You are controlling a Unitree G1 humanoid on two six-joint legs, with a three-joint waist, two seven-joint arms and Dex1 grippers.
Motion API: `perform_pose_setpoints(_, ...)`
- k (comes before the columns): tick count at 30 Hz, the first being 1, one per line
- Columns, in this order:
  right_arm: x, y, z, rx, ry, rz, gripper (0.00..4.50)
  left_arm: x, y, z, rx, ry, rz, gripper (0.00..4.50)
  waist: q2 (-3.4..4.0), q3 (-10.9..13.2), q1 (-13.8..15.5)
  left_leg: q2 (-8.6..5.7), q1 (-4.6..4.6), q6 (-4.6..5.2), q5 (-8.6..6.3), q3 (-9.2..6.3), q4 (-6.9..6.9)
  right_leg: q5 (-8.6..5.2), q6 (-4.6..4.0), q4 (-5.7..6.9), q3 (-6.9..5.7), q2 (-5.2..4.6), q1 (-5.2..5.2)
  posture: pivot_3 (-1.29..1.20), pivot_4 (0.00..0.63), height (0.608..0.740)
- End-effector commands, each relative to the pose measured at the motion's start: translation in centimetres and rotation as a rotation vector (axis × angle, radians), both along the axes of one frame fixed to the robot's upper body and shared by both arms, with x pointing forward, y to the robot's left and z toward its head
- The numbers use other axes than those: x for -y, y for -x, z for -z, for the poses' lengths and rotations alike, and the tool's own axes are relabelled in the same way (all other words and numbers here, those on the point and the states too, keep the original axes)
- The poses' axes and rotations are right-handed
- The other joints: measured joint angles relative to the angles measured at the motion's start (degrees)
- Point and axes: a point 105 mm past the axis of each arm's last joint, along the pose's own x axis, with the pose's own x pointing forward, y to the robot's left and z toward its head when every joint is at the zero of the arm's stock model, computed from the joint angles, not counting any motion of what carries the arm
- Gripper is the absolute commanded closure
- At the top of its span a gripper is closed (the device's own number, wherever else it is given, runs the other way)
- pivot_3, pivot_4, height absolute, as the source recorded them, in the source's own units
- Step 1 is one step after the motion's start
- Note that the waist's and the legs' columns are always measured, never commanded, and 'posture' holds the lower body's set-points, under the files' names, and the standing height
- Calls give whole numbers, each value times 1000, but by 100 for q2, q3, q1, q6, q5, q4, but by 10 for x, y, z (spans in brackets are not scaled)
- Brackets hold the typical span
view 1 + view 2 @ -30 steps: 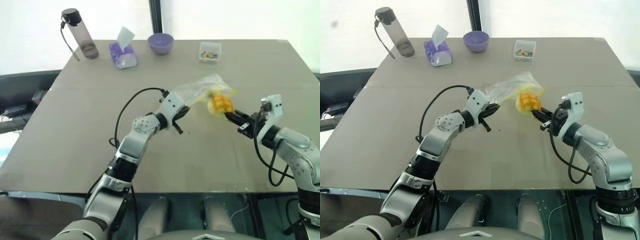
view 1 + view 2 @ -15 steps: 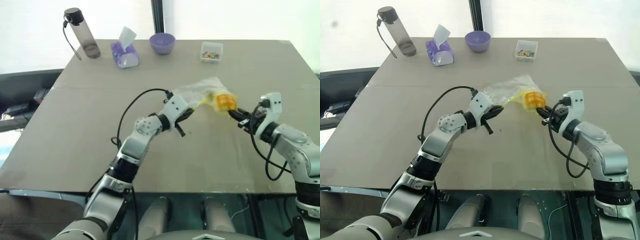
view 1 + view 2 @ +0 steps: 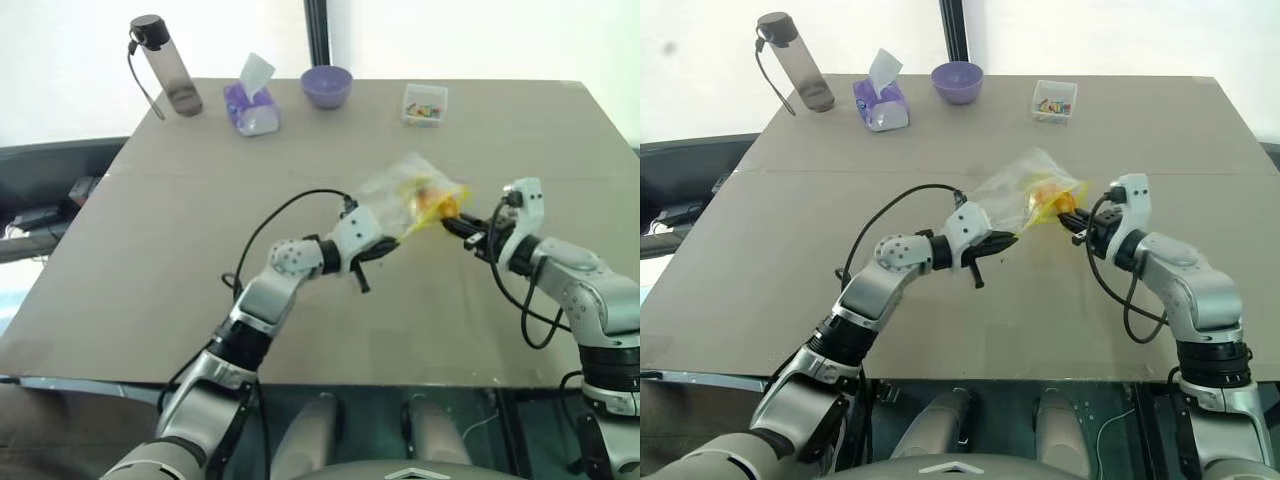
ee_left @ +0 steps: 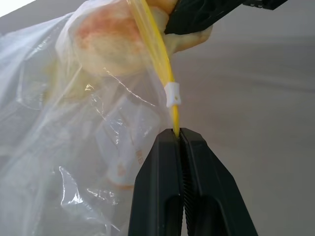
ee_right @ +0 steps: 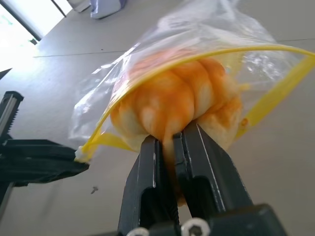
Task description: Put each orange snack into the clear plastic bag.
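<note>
We're mid-stuffing: right fingers (image 5: 170,142) pinch the bun (image 5: 177,98) at the bag (image 3: 400,195) mouth, left fingers (image 4: 179,135) clamped on its seal at 9 o'clock. Next we'd push deeper, then release.

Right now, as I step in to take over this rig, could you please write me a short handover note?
Left claw: shut on the yellow seal strip of the clear plastic bag, holding it up over the table.
Right claw: shut on an orange snack, which sits partway through the bag's mouth.
Done: snack carried to the bag and started in.
Left: push it fully inside, release, withdraw. I cannot tell whether the bag already holds another.
</note>
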Motion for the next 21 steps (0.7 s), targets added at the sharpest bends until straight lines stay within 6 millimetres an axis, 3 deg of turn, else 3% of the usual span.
perform_pose_setpoints(1, 13, -14, -2, 33, 56, 114, 4455, 1, -1, -12, 62, 9, 24, 4500, 0, 0, -12, 1, 1, 0, 0, 1, 0, 0, 0, -1, 0, 1, 1, 0, 150, 740)
perform_pose_setpoints(2, 16, -15, 0, 29, 56, 125, 4455, 2, -1, -12, 65, 7, 28, 4500, 0, 0, -2, 1, 2, 0, 0, 3, 0, 0, 0, -1, 2, 0, 1, 0, 150, 740)
perform_pose_setpoints(5, -1, -4, -11, 71, -8, 14, 4455, 3, 2, -12, 64, 10, 47, 4500, 0, 0, 2, -1, -1, 0, 0, 0, 0, 0, 0, -1, 0, -1, -1, 0, 150, 740)
perform_pose_setpoints(8, 24, -26, -4, 59, 23, 216, 4455, 5, 6, -12, 49, 22, 73, 4500, 0, 0, -25, 0, -3, -1, 0, -2, -1, 0, 0, -5, -2, 0, -1, 0, 150, 740)
perform_pose_setpoints(9, 23, -25, -2, 60, 27, 206, 4455, 6, 7, -12, 47, 23, 78, 4500, 0, 0, -15, 0, -1, -1, 1, 2, 0, 0, 0, -4, 2, 0, -1, 0, 150, 740)
perform_pose_setpoints(11, -1, -9, -8, 82, -4, 56, 4455, 7, 9, -12, 41, 28, 89, 4500, 0, 0, 3, -2, -2, -1, 1, 1, 0, 0, 0, -2, 0, -2, -1, 0, 150, 740)
perform_pose_setpoints(14, 15, -27, 3, 62, 45, 221, 4455, 9, 12, -16, 30, 56, 113, 4500, 1, 0, -8, 0, -4, -2, 1, -7, -1, 0, 0, -4, -7, 0, -1, 0, 150, 740)
perform_pose_setpoints(18, -12, -10, -3, 92, 18, 61, 4455, 11, 16, -17, 24, 60, 133, 4500, 1, 0, -6, -2, -4, -1, 1, -4, 0, 0, 0, -5, -4, -2, -1, 0, 150, 740)
perform_pose_setpoints(20, 7, -27, 2, 65, 30, 222, 4455, 11, 16, -17, 18, 67, 136, 4500, 1, 0, -38, 1, -4, -1, 1, -6, -1, 0, -1, -6, -6, 1, -2, 0, 150, 740)
perform_pose_setpoints(21, 14, -32, 4, 61, 32, 273, 4061, 11, 16, -17, 12, 73, 135, 4500, 1, 0, -40, 1, -1, -1, 1, -5, -2, 0, -1, -4, -5, 2, 0, 0, 150, 740)
